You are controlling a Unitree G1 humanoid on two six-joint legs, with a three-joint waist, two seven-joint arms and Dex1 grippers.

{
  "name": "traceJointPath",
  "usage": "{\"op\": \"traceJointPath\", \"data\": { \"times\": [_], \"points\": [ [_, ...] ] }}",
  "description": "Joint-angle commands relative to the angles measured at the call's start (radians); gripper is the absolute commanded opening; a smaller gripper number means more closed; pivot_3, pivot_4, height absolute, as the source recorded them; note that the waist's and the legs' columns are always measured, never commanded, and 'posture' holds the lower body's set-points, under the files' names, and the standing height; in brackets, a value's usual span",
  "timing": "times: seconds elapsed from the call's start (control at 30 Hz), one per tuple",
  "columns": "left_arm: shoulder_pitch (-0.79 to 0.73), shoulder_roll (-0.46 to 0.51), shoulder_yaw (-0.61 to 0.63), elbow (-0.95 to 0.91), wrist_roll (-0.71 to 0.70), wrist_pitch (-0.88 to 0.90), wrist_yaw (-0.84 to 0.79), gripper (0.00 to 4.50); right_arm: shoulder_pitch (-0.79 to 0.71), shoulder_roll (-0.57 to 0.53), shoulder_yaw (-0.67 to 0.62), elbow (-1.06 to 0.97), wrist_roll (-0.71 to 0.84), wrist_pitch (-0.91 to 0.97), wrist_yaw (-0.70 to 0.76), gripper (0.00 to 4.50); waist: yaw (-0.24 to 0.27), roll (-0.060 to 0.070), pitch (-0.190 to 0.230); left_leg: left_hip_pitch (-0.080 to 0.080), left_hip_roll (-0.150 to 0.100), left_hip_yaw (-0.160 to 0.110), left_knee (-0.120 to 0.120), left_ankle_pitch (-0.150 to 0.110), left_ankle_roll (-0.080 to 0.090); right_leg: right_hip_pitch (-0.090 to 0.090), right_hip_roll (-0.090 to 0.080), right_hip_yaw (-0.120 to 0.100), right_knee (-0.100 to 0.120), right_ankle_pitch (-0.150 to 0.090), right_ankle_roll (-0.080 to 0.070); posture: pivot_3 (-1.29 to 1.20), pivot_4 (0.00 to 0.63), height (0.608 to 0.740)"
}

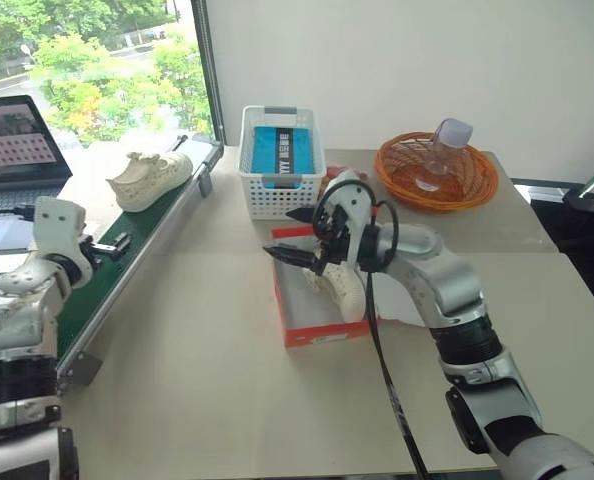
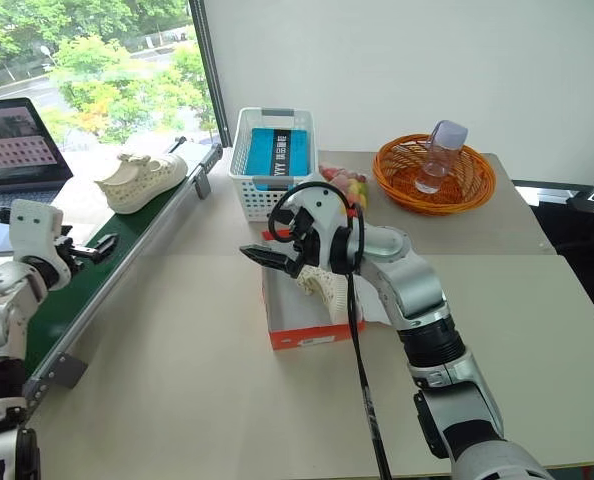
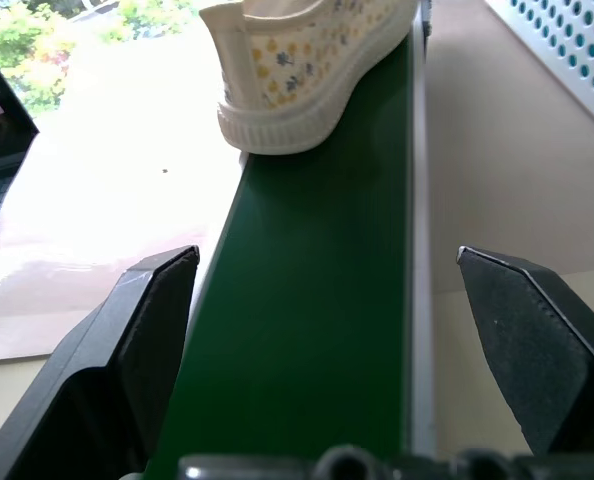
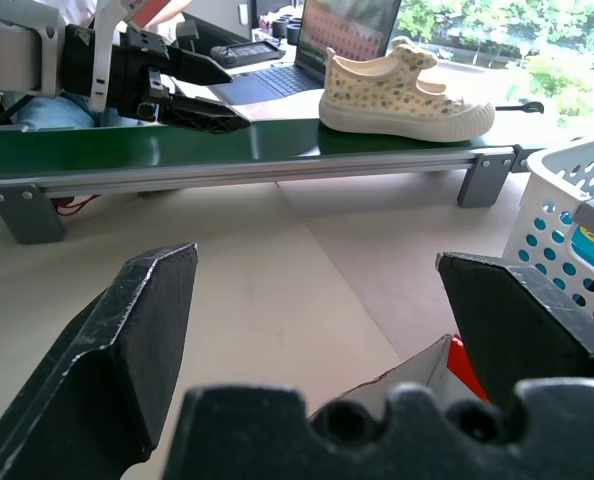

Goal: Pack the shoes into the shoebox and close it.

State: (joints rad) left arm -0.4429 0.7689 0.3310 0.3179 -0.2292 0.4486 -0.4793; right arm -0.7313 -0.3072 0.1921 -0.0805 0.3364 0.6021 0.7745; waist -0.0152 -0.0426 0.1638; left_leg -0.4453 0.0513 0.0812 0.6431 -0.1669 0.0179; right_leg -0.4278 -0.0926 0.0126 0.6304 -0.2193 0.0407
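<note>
Left eye view: 1 shoe (image 1: 149,179) sits on green conveyor belt (image 1: 127,275), other shoe (image 1: 342,287) lies inside red shoebox (image 1: 317,297) on table (image 1: 207,400), lid open. Left gripper (image 1: 112,247) over belt, fingers spread wide, empty. Right gripper (image 1: 299,236) above shoebox, fingers apart, holding nothing.
</note>
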Motion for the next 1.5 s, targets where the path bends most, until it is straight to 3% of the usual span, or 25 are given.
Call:
{"op": "traceJointPath", "data": {
  "times": [0.03, 0.33, 0.57, 0.9, 0.93, 1.0, 1.3, 1.33, 1.5],
  "points": [
    [-0.067, 0.052, -0.011, 0.136, 0.031, -0.086, -0.045, 4.42, -0.009, -0.004, -0.026, -0.055, 0.020, 0.013, -0.011, 4.50, 0.001, 0.000, 0.000, 0.000, 0.000, 0.000, 0.000, 0.000, 0.000, 0.000, 0.000, 0.000, 0.000, 0.000, 0.000, 0.00, 0.150, 0.740],
    [-0.178, 0.077, -0.094, 0.393, 0.069, -0.197, -0.206, 4.42, -0.008, -0.018, -0.039, -0.082, 0.026, 0.043, -0.016, 4.50, 0.002, 0.000, 0.000, -0.001, 0.000, 0.001, 0.000, 0.000, 0.000, -0.001, 0.000, -0.001, 0.000, 0.000, 0.000, 0.00, 0.150, 0.740],
    [-0.289, 0.108, -0.101, 0.622, 0.096, -0.192, -0.203, 4.42, -0.002, -0.045, -0.054, -0.114, 0.028, 0.078, -0.025, 4.50, 0.008, 0.000, 0.000, -0.001, 0.000, 0.001, 0.000, 0.001, 0.000, 0.000, 0.000, -0.001, 0.001, 0.000, 0.000, 0.00, 0.150, 0.740],
    [-0.259, 0.064, -0.105, 0.561, 0.075, -0.141, -0.249, 4.42, -0.005, -0.054, -0.053, -0.128, 0.026, 0.097, -0.032, 4.50, 0.028, 0.000, 0.000, -0.001, 0.000, 0.001, 0.001, 0.001, 0.000, 0.000, 0.000, -0.002, 0.001, 0.000, 0.000, 0.00, 0.150, 0.740],
    [-0.253, 0.061, -0.102, 0.543, 0.070, -0.137, -0.251, 3.91, -0.008, -0.053, -0.050, -0.125, 0.024, 0.096, -0.032, 4.50, 0.030, 0.000, 0.000, -0.001, 0.000, 0.001, 0.001, 0.001, 0.000, 0.000, 0.000, -0.002, 0.001, 0.000, 0.000, 0.00, 0.150, 0.740],
    [-0.241, 0.058, -0.099, 0.501, 0.058, -0.118, -0.266, 3.45, -0.012, -0.051, -0.048, -0.123, 0.022, 0.096, -0.033, 4.50, 0.032, 0.000, 0.000, -0.001, 0.000, 0.000, 0.000, 0.001, 0.000, 0.000, -0.001, -0.002, 0.001, 0.000, 0.000, 0.00, 0.150, 0.740],
    [-0.203, 0.038, -0.090, 0.332, 0.018, -0.019, -0.294, 0.19, -0.014, -0.043, -0.039, -0.126, 0.021, 0.096, -0.035, 4.50, 0.025, 0.000, 0.000, -0.001, 0.000, 0.000, 0.000, 0.001, 0.000, 0.000, 0.000, -0.002, 0.001, 0.000, 0.000, 0.00, 0.150, 0.740],
    [-0.199, 0.031, -0.091, 0.299, 0.010, 0.001, -0.294, 0.02, -0.014, -0.042, -0.039, -0.125, 0.021, 0.096, -0.035, 4.50, 0.025, 0.000, 0.000, -0.001, 0.000, 0.000, 0.000, 0.001, 0.000, 0.000, 0.000, -0.002, 0.001, 0.000, 0.000, 0.00, 0.150, 0.740],
    [-0.185, 0.010, -0.080, 0.213, -0.004, 0.067, -0.261, 0.02, -0.013, -0.040, -0.039, -0.124, 0.018, 0.094, -0.035, 4.50, 0.017, 0.000, 0.000, -0.002, 0.000, 0.000, 0.000, 0.001, 0.000, 0.000, 0.000, -0.002, 0.001, 0.000, 0.000, 0.00, 0.150, 0.740]
  ]
}}
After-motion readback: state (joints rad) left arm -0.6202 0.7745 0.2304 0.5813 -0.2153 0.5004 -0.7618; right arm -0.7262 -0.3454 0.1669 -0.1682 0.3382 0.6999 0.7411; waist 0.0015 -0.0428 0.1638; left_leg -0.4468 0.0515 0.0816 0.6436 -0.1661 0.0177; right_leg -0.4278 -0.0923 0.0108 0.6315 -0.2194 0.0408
